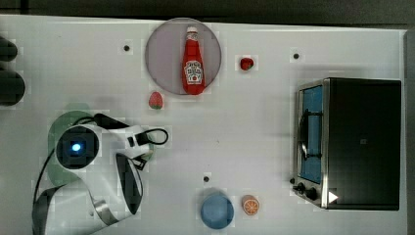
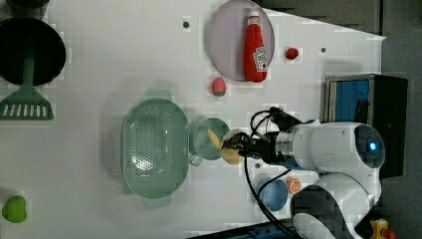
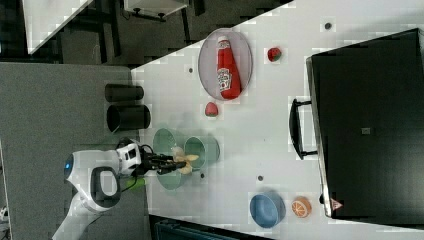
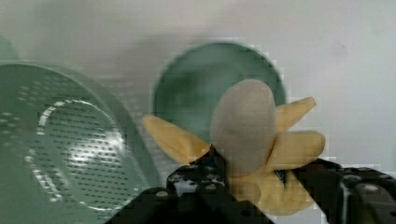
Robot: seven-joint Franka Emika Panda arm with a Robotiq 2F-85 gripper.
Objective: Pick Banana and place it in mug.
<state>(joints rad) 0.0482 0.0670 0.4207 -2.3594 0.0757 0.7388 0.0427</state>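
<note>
Scene: a white table (image 1: 254,137) seen from above and from two sides, with one white robot arm (image 2: 343,147) reaching across it.
Gripper: the black gripper (image 2: 238,147) points nearly straight down toward the mug; in the wrist view its two fingers (image 4: 201,177) stand on either side of the banana with the fruit pressed between them, so it is holding the banana.
Banana: a pale yellow-cream toy banana (image 4: 245,128), partly peeled, with a cream middle and yellow peel flaps spread outward. In the left view the banana (image 2: 225,147) sits at the mug's rim on the side facing the arm, one flap reaching over the opening. In the right view the banana (image 3: 184,161) is between the fingertips and the mug.
Mug: a round teal-green mug (image 2: 209,138), open side up, with a small handle, standing just beside the colander. In the wrist view the mug (image 4: 196,79) shows a bare inner floor behind the banana.
Colander: a light-green perforated oval colander (image 2: 154,148), much larger than the mug, on the left view's left of it.
Plate: a round grey plate (image 1: 164,58) carrying a red ketchup bottle (image 1: 193,61) lying on its side.
Strawberries: one toy strawberry (image 1: 155,100) just beside the plate, another (image 1: 246,63) on its other side.
Blue cup: a round blue cup (image 1: 217,210) near the table edge, with an orange slice (image 1: 250,205) just beside it.
Oven: a black toaster oven (image 1: 362,142) with a blue-lit door, at the top view's right.
Other items: a green spatula (image 2: 27,102) and a lime-green fruit (image 2: 14,209) at the left view's left.
</note>
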